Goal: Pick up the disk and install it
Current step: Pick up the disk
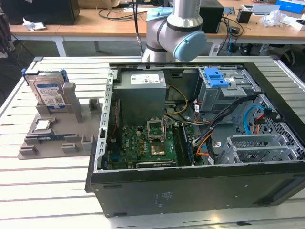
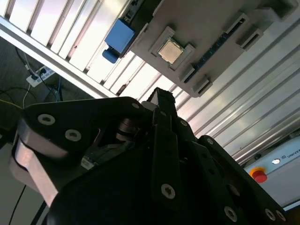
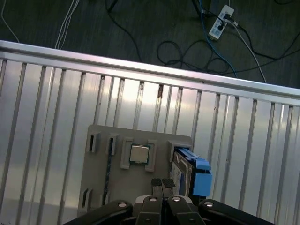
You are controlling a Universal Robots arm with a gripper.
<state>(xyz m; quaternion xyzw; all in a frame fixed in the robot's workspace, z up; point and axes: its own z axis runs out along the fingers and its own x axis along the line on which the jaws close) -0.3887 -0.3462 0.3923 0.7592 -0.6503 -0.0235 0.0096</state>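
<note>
Slatted aluminium table (image 1: 47, 191), wooden desk (image 1: 86, 29) behind, dark floor (image 3: 140, 23) with loose cables (image 3: 178, 49) and a power strip (image 3: 220, 23)

A slatted metal table (image 1: 57, 191) carries two things directly. A grey holder (image 1: 52, 138) lies flat near the table's edge on the exterior view's left. Just beside it, an open computer case (image 1: 190, 191) lies on its side, taking up the middle of the table and reaching towards the exterior view's right. The disk (image 1: 49, 93) stands upright in the holder's far end.
</note>
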